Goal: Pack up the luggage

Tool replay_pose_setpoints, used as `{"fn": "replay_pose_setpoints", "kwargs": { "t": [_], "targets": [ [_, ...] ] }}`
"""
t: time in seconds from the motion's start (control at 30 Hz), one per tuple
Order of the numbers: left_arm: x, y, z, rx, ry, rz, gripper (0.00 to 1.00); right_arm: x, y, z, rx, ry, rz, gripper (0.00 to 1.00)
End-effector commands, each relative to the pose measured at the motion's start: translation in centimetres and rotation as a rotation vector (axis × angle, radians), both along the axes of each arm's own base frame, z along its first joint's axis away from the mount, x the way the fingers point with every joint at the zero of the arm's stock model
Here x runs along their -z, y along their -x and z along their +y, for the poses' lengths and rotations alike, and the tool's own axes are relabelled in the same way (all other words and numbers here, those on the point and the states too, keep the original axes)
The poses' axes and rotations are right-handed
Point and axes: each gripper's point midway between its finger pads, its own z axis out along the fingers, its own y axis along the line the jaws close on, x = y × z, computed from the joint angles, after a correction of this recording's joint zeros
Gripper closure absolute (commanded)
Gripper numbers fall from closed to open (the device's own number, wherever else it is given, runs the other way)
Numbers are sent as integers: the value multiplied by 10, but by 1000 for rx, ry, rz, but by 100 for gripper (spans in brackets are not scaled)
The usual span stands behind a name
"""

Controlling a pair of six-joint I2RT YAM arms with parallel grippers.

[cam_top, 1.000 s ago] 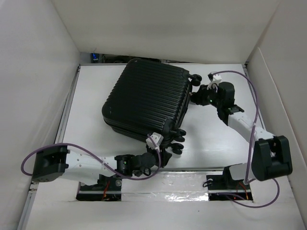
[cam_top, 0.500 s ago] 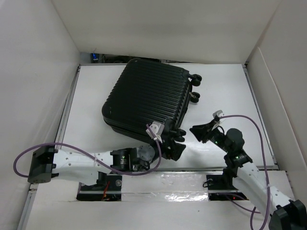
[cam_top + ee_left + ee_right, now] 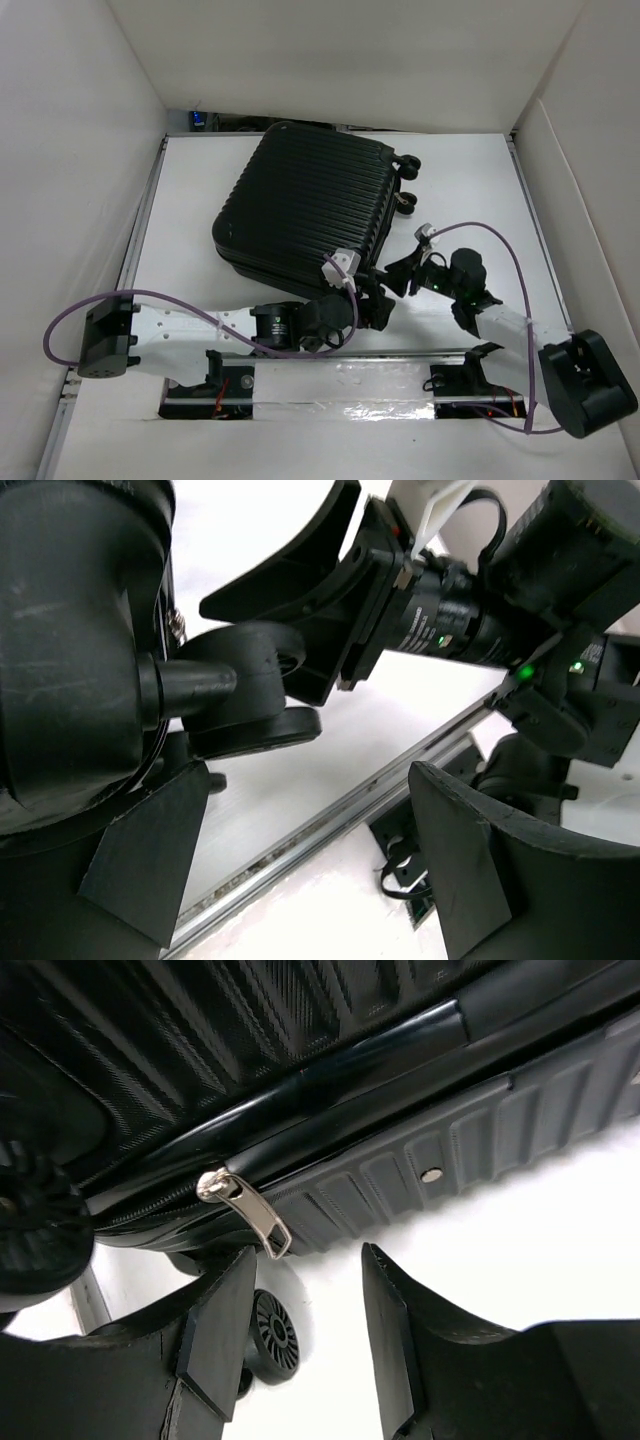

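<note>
The luggage (image 3: 305, 205) is lying closed on the table (image 3: 190, 180), its zipper seam running crosswise just ahead of the right tool (image 3: 307, 1260). The zipper pull (image 3: 248, 1216) is hanging just above-left of that tool's gap, whose jaws are standing partly apart and gripping nothing. The left tool (image 3: 310, 790) is gaping wide and empty beside a caster wheel (image 3: 250, 670). Judging the right arm the nearer to the pull.

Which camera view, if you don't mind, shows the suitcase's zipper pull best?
Right wrist view: the silver zipper pull hangs close and sharp at the suitcase seam. The top view cannot resolve it; the left wrist misses it.
</note>
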Motion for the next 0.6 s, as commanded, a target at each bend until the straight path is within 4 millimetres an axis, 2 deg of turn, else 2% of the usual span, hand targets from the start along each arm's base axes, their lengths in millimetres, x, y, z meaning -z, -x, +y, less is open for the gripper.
{"fn": "replay_pose_setpoints", "kwargs": {
  "t": [0.0,0.2,0.5,0.57],
  "targets": [
    [-10,-4,-4,-40,19,31,23,-41,-7,17,-122,-64,-186,47],
    [-10,-6,-4,-53,13,25,24,-42,0,27,-191,-67,-205,47],
    [-10,-9,-1,-66,13,4,25,-38,-14,35,-211,-25,-206,47],
    [-9,-11,-2,-71,8,-2,26,-38,-12,38,-231,-38,-206,55]
  ]
}}
